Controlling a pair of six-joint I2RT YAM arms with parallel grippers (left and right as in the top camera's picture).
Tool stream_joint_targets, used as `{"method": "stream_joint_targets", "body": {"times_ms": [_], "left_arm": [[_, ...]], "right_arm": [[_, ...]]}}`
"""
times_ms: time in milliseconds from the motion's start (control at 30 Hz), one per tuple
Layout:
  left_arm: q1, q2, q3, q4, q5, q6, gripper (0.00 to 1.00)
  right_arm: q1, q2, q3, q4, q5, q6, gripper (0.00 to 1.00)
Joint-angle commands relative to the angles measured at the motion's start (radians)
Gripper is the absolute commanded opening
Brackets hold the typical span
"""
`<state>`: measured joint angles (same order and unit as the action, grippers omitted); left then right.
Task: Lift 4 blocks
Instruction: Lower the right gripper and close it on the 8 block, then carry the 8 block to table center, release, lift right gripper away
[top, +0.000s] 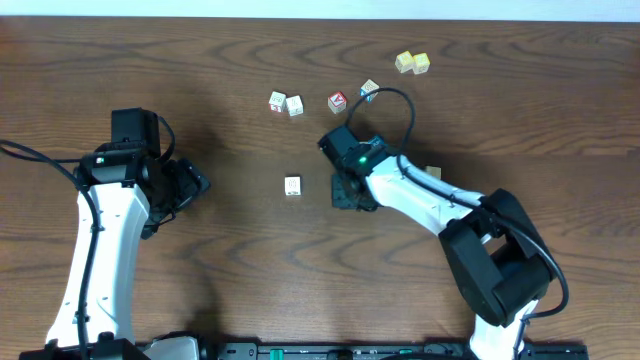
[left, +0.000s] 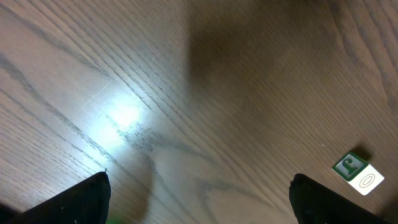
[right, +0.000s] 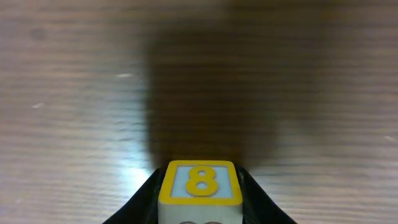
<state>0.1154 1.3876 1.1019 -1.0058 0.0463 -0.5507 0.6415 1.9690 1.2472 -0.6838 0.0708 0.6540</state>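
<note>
Right jaws: my right gripper (right: 200, 198) has closed on a block (right: 200, 182) — a finger lies flush against each side, and the yellow-rimmed 8 faces my wrist camera. I read that as a grip.
Left jaws: my left gripper (left: 199, 202) is spread wide with nothing between the fingers, only bare wood under it.
Where the block is: mid-table (top: 120, 60), well in from every edge. From overhead the gripper hides it.
Relation that counts: the block sits square between the fingers and centred, so my next move is straight up. I cannot tell whether it has left the surface.
Long axis: none, since it is a cube and either pair of faces would serve.
Next candidate: a lone block (top: 292, 186) lies between the two grippers, nearer the right one and apart from it. My left wrist view catches its green-printed face low on the right.
Room: the white pair (top: 294, 105) and the red-faced cube (top: 337, 102) lie toward the far edge, well apart — I judge the way up is open.
Risk: a shallow pinch could let the block slip.
</note>
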Motion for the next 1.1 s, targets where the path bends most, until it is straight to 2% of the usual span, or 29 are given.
{"method": "stream_joint_targets", "body": {"times_ms": [0, 267, 567, 800, 933, 1000, 1067], "left_arm": [[0.003, -0.006, -0.004, -0.003, -0.006, -0.008, 0.92], [0.003, -0.006, -0.004, -0.003, -0.006, -0.009, 0.92], [0.003, -0.006, -0.004, -0.003, -0.006, -0.008, 0.92], [0.003, -0.006, -0.004, -0.003, -0.006, -0.008, 0.92], [0.003, -0.006, -0.004, -0.003, -0.006, -0.008, 0.92], [0.003, -0.006, -0.004, -0.003, -0.006, -0.008, 0.92], [0.003, -0.006, -0.004, -0.003, -0.006, -0.008, 0.92]], "right_arm": [[-0.031, 0.008, -0.005, -0.02, 0.006, 0.115, 0.19], [-0.038, 0.008, -0.005, -0.026, 0.003, 0.135, 0.27], [-0.038, 0.008, -0.005, -0.012, -0.023, -0.037, 0.26], [-0.038, 0.008, -0.005, -0.013, -0.031, -0.068, 0.29], [-0.038, 0.008, -0.005, -0.013, -0.031, -0.068, 0.38], [-0.038, 0.008, -0.004, -0.013, -0.032, -0.068, 0.5], [-0.038, 0.004, -0.003, -0.014, -0.039, -0.068, 0.55]]}}
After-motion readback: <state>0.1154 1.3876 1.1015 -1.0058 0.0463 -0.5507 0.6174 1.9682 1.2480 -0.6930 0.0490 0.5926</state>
